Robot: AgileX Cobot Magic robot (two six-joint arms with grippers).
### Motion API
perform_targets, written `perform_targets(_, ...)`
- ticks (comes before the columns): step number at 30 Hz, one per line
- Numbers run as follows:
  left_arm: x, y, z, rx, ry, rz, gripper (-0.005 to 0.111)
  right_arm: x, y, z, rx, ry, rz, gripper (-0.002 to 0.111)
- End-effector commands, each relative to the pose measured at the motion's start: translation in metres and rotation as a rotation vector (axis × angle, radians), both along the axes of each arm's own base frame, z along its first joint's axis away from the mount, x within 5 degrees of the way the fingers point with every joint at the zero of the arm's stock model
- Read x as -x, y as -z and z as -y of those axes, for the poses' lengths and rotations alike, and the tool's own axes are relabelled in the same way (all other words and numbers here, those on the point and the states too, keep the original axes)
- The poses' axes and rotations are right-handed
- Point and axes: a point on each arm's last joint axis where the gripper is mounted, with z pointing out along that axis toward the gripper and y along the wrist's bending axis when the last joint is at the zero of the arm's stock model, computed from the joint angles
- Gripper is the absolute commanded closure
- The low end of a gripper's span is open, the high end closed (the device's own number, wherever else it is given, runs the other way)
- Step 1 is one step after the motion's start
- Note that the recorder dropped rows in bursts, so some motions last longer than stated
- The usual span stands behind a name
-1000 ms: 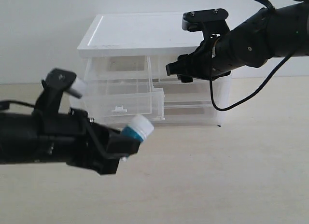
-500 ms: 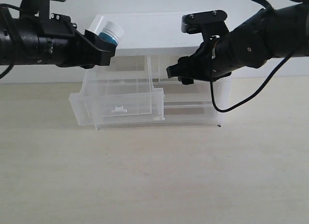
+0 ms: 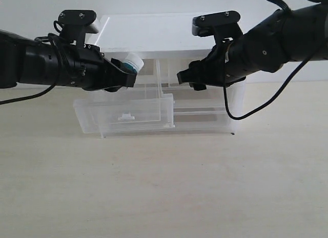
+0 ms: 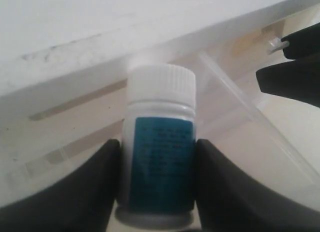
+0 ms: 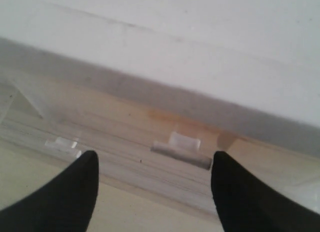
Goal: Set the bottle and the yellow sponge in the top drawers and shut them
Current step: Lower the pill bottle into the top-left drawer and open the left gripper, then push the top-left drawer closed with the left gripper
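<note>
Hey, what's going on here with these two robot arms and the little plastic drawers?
The left gripper is clamped on the white pill bottle and holds it, cap forward, over the pulled-out top left drawer; the bottle is not yet dropped in. The right gripper is open and empty, poised right in front of the white tab handle of the top right drawer.

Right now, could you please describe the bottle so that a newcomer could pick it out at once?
Find the clear drawer unit with the white top; its left half-width drawer stands pulled out. Above that drawer in the exterior view, the left gripper clamps the bottle. It is the only small white cylinder there, with a ribbed white cap and a teal-blue label.
</note>
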Motion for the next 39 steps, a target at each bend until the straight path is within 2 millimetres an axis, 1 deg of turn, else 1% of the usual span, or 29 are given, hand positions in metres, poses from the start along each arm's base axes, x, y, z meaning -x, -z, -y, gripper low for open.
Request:
perform_targets(1,0.0,-0.01,0.001,0.031,0.011,0.014,0.051,-0.005,-0.006,0.002,0.008,-0.016,0.045,0.049)
perform_targets(2,0.0,-0.012,0.001,0.029,0.003,0.021,0.046,-0.005,-0.006,0.002,0.008,-0.016,0.045,0.049)
perform_targets(6,0.001,-0.017,-0.001,0.019,-0.006,0.041,0.046,-0.005,-0.006,0.002,0.008,-0.016,0.045,0.049)
perform_targets(8,0.006,-0.025,-0.001,0.024,0.017,0.055,0.046,-0.004,-0.006,0.002,0.009,-0.016,0.044,0.049)
perform_targets(11,0.023,-0.045,-0.001,0.092,0.074,0.019,0.046,-0.004,-0.006,0.002,0.011,-0.018,0.045,0.049)
perform_targets(13,0.04,-0.053,0.0,0.082,0.154,-0.045,0.046,-0.004,-0.006,0.002,0.011,-0.018,0.045,0.049)
perform_targets(15,0.057,-0.058,-0.005,0.02,0.198,-0.121,0.047,-0.005,-0.006,0.002,0.008,-0.02,0.05,0.049)
perform_targets(17,0.067,-0.055,-0.012,0.004,0.153,-0.224,0.05,-0.005,-0.007,0.001,0.003,-0.022,0.056,0.049)
perform_targets(19,0.076,-0.048,-0.018,-0.036,0.128,-0.278,0.054,-0.005,-0.007,0.001,-0.003,-0.024,0.063,0.049)
perform_targets(23,0.089,-0.02,-0.021,-0.054,0.118,-0.393,0.055,-0.005,-0.007,0.001,-0.003,-0.024,0.063,0.049)
perform_targets(25,0.094,-0.009,-0.02,-0.058,0.113,-0.417,0.054,-0.005,-0.007,0.001,-0.002,-0.023,0.061,0.049)
perform_targets(27,0.095,0.002,-0.019,-0.067,0.095,-0.42,0.054,-0.005,-0.007,0.0,-0.005,-0.023,0.06,0.049)
perform_targets(31,0.087,0.012,-0.018,-0.046,0.041,-0.408,0.054,-0.005,-0.007,0.001,0.0,-0.02,0.052,0.049)
perform_targets(35,0.069,0.019,-0.019,-0.068,-0.017,-0.297,0.054,-0.004,-0.006,0.001,0.002,-0.017,0.046,0.049)
perform_targets(39,0.052,0.022,-0.015,-0.08,-0.047,-0.246,0.054,-0.004,-0.006,0.001,0.002,-0.017,0.046,0.049)
